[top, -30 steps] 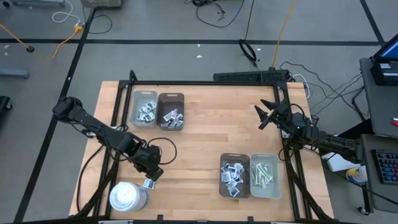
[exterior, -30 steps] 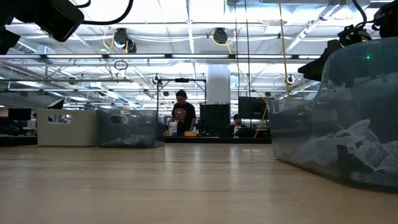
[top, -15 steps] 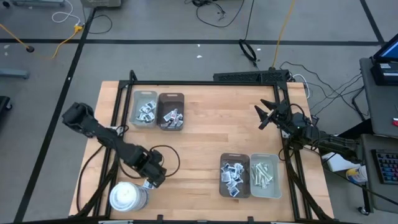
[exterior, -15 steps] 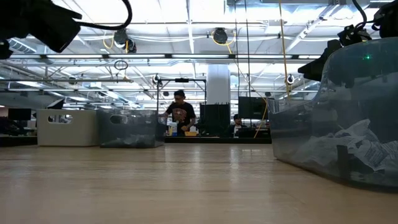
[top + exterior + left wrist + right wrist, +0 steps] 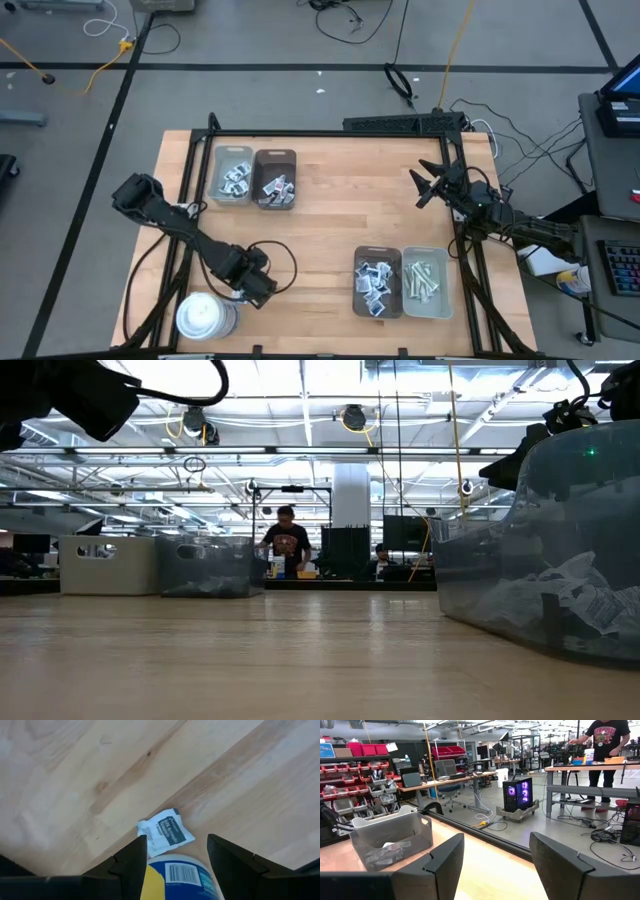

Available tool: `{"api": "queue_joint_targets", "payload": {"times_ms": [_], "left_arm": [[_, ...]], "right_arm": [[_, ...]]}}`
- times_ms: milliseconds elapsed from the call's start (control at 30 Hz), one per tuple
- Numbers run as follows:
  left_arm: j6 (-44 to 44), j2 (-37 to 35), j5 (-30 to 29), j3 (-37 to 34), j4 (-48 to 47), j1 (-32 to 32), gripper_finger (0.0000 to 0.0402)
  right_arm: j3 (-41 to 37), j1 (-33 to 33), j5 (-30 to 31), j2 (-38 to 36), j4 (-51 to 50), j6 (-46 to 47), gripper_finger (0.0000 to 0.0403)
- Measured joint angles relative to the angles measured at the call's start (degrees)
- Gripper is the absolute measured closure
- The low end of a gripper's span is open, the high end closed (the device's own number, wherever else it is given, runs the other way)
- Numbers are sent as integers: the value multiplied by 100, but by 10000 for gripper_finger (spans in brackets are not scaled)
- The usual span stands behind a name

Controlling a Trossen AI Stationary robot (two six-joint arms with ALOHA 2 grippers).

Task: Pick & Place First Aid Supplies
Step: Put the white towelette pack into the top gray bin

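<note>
While the right gripper idles spread, the left gripper, fingers apart, must descend on the packet beside the cylinder.

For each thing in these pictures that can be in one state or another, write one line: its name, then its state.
Left gripper: open, empty, above the packet.
Right gripper: open, empty, raised at the table's right edge.
Loose packet: flat on the wood, ungripped.
White cylinder: upright.
Grey tray: holds packets.
Brown tray: holds packets.
Near brown tray: holds packets.
Near grey tray: holds strips.

Bright overhead lighting, perhaps slight blur
</note>
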Motion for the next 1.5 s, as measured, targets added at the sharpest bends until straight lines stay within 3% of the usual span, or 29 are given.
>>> {"api": "queue_joint_targets", "payload": {"times_ms": [967, 1100, 1333, 1500], "left_arm": [[153, 1360, 601, 0, 735, -223, 192], [262, 1364, 591, 0, 758, -223, 238], [318, 1375, 652, -7, 769, -225, 379], [690, 1377, 599, -15, 928, -207, 396]], "right_arm": [[0, 0, 0, 2, 0, 0, 181], [1, 0, 2, 1, 0, 1, 181], [2, 0, 2, 0, 0, 1, 183], [2, 0, 2, 0, 0, 2, 182]]}}
